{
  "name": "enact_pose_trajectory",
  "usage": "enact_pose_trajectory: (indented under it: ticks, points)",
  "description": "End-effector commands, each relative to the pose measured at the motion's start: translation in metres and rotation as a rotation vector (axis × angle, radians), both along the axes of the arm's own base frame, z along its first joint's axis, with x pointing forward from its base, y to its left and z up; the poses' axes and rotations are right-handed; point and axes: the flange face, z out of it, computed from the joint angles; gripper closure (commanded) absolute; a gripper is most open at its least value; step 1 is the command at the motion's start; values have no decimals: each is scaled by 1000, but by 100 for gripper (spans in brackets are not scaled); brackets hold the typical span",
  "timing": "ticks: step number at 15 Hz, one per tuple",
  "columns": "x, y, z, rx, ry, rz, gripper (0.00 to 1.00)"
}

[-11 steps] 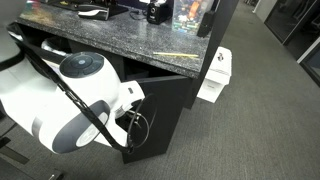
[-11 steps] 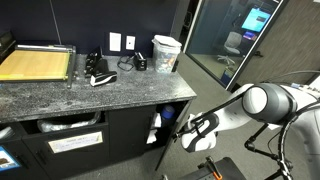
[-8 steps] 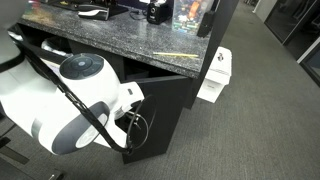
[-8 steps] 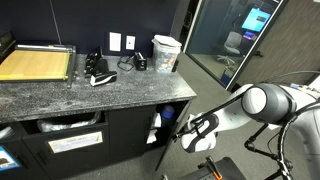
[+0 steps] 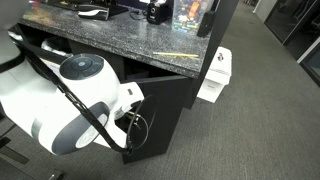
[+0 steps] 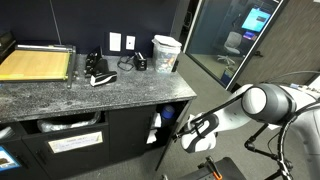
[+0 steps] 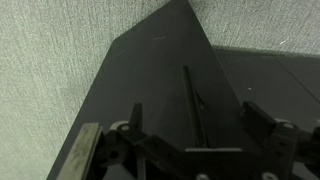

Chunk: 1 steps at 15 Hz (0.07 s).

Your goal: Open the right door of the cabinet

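Note:
The cabinet [image 6: 90,95] is a low black unit with a grey speckled top [image 5: 120,40]. Its right door [image 6: 166,150] stands swung partly outward, and pale things show inside behind it. In the wrist view the door [image 7: 150,80] takes up much of the frame, with its slim bar handle [image 7: 192,100] running up the middle. My gripper [image 7: 198,120] is open, with one finger [image 7: 135,115] on each side of the handle and neither touching it. In an exterior view my gripper [image 6: 189,131] sits at the door's free edge. In the exterior view from the cabinet's side, my arm [image 5: 70,105] hides the jaws.
A small white box unit [image 5: 213,75] stands on the carpet beside the cabinet's end. On the top are a white tub [image 6: 166,52], a black device [image 6: 98,72] and a yellow board [image 6: 38,63]. A glass wall [image 6: 230,40] rises behind.

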Motion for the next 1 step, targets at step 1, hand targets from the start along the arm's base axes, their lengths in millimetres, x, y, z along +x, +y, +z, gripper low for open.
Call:
enact_pose_trajectory:
  ticks: [1]
  points:
    - [0, 1, 0, -1, 0, -1, 0]
